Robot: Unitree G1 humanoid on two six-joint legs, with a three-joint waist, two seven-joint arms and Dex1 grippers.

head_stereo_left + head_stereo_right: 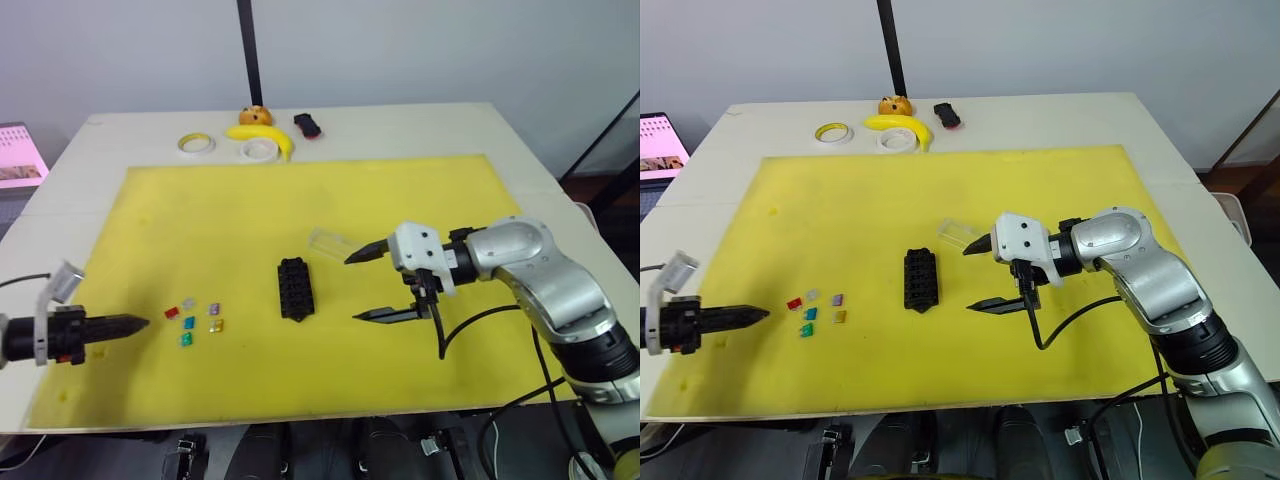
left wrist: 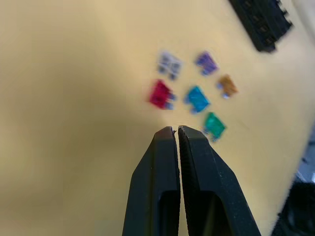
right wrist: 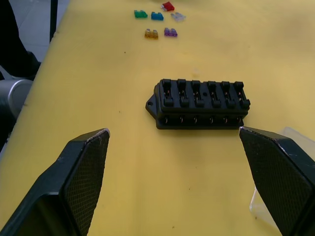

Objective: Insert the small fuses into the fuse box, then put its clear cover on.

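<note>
Yellow mat [image 1: 300, 200] covers most of the table. Right gripper [image 1: 365, 285] hovers just right of the fuse box [image 1: 293, 288], fingers spread wide, holding nothing. Left gripper [image 1: 140, 323] sits at the mat's left, fingers pressed together with nothing between them, tips pointing at the small fuses [image 1: 195, 322]. Fuse box lies mid-mat, slots empty. Clear cover [image 1: 327, 241] lies just beyond and to the right of the box, flat on the mat. 6 fuses cluster left of the box, loose, apart from it.
</note>
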